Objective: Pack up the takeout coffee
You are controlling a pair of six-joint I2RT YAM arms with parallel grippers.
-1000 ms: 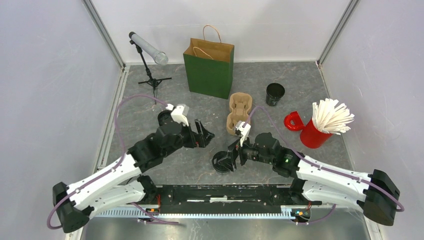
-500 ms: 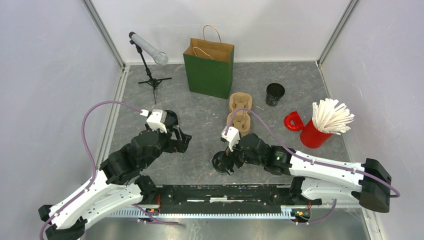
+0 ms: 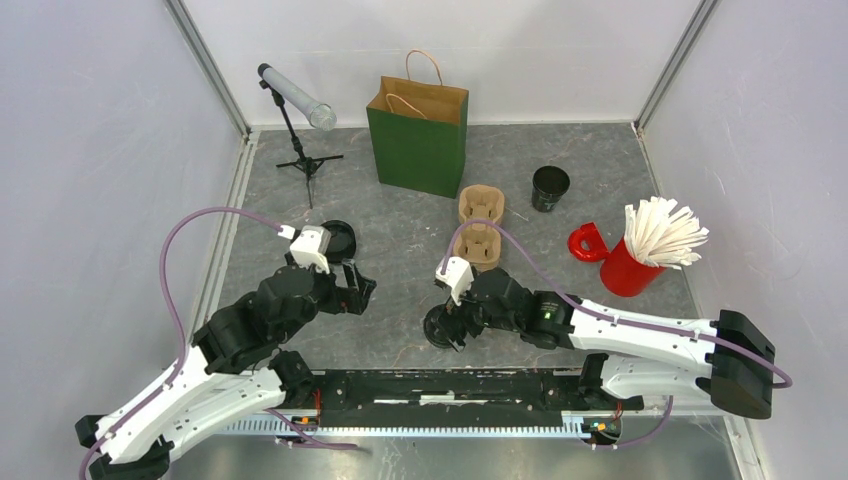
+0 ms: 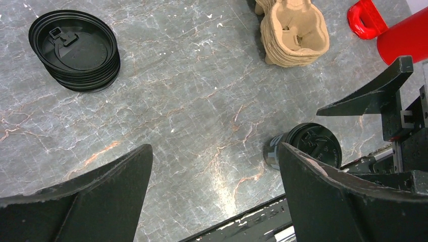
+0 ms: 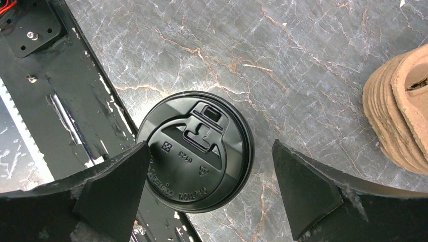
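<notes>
Black takeout coffee (image 5: 194, 151) stands beneath the wide-spread right hand (image 5: 209, 145).

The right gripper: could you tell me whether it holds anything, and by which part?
Nothing is held: the right gripper hangs open over the takeout coffee, fingers not closed on its lid.

One lidded cup (image 3: 440, 327), one lidless cup (image 3: 550, 187), one bag (image 3: 420, 140)
</notes>
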